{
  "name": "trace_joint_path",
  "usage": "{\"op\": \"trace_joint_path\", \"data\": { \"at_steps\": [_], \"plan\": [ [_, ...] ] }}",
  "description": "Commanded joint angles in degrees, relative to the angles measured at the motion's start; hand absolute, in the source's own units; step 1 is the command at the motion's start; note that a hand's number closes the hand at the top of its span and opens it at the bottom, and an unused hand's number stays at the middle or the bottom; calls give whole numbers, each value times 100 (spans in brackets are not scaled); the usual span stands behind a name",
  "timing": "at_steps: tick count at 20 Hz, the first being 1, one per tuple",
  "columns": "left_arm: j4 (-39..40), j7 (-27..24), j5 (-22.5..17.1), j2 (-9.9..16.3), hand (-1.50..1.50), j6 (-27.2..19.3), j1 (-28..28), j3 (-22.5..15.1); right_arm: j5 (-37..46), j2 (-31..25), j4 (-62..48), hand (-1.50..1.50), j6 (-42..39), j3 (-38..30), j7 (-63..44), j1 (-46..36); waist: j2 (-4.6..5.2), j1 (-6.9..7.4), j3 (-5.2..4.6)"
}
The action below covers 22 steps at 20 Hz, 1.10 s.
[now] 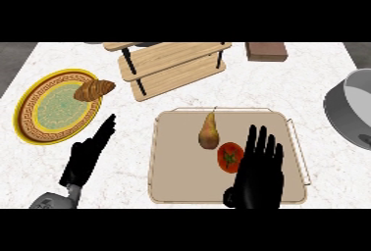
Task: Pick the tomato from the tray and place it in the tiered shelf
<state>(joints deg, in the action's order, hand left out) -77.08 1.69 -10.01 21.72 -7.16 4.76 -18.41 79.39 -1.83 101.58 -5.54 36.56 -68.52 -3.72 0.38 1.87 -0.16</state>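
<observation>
Head view: right hand (257,169) flat, fingers straight, holding nothing, over tray (174,188) near its front-right corner, just beside tomato (229,157). Tomato sits right of tray centre, pear (209,131) next to it. Tiered shelf (174,63) at counter's back edge. Left hand (87,157) relaxed, front-left

Open right robot hand (257,171) over tray (174,188), just beside tomato (228,157) w/ pear (208,132)
</observation>
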Motion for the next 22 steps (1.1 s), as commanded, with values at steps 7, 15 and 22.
{"op": "trace_joint_path", "data": {
  "at_steps": [7,15,22],
  "plan": [
    [52,-195,31,11,0,91,-290,69,89,177,-902,-150,-236,145,-1667,-634,-41,-82,9],
    [347,-343,81,-147,0,93,-161,185,-105,178,-1129,-150,-403,-57,-1671,-861,-34,-129,9],
    [-90,66,-65,107,0,306,-112,363,-75,178,-1636,-150,-21,14,-1672,-711,-47,-100,17]
  ]
}}
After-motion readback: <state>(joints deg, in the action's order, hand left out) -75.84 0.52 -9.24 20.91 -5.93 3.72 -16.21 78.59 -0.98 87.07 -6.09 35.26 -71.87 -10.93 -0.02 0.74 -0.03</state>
